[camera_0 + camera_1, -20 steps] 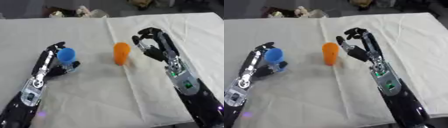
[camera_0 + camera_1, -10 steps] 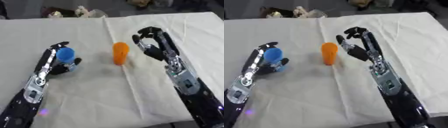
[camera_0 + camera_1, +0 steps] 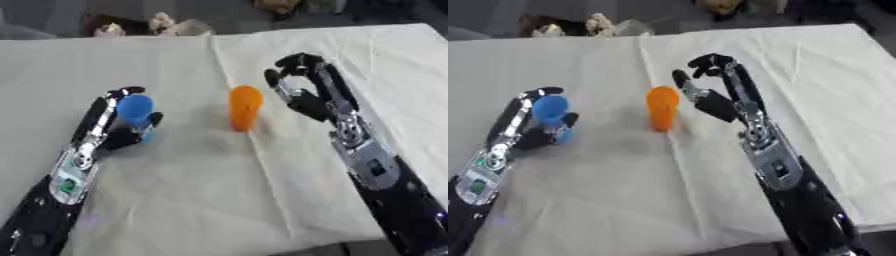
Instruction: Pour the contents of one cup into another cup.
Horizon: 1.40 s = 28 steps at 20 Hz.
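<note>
a: two cups stand on the white cloth (image 3: 219, 200). in the left eye view the blue cup (image 3: 136, 112) is on the left, and the left hand (image 3: 118, 132) has its thumb and fingers curled round it. i judge this cup is the one to be poured, because it is already grasped.

b: and the orange cup (image 3: 245, 107)?

a: it stands upright near the middle, alone, nothing touching it. the right hand (image 3: 306, 92) is just beside it on the right, fingers half bent and spread, grasping nothing. i think it waits there to steady the orange cup, or to take it.

b: what does the right eye view add?

a: there the gap between the right hand (image 3: 710, 95) and the orange cup (image 3: 661, 107) looks a little narrower, but they are apart. the fingertips of the left hand (image 3: 535, 127) also show arching over the top of the blue cup (image 3: 551, 115). what is inside either cup, neither view shows.
</note>
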Each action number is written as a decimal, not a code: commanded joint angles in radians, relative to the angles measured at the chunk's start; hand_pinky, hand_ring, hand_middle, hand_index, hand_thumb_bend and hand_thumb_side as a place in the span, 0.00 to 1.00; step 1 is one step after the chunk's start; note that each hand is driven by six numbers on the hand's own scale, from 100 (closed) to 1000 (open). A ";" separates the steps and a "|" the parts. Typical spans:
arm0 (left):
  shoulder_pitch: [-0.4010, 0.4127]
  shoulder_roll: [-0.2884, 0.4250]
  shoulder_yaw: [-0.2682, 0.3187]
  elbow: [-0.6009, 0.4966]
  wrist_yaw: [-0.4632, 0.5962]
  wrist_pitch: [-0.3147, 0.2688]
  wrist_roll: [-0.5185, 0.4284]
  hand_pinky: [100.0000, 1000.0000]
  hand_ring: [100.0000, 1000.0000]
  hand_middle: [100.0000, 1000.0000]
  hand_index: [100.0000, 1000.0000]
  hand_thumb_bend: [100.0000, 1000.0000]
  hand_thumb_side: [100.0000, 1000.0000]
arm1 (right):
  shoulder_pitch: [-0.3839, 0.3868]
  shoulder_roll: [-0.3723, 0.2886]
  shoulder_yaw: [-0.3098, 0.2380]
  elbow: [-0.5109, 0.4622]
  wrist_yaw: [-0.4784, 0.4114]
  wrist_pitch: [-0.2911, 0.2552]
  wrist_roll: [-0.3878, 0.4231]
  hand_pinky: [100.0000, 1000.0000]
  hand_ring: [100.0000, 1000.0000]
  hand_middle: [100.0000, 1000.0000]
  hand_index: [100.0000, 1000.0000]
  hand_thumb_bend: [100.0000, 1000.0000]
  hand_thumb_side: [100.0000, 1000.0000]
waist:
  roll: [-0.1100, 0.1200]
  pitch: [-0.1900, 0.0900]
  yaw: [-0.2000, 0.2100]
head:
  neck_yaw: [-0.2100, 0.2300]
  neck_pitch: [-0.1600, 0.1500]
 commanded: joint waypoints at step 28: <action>0.105 0.103 0.043 -0.478 0.315 0.104 0.054 0.09 0.00 0.04 0.67 0.00 0.49 | -0.004 -0.002 -0.036 0.133 0.101 -0.023 -0.088 0.77 0.84 0.49 0.66 0.36 0.51 | 0.008 -0.025 0.022 | -0.042 -0.012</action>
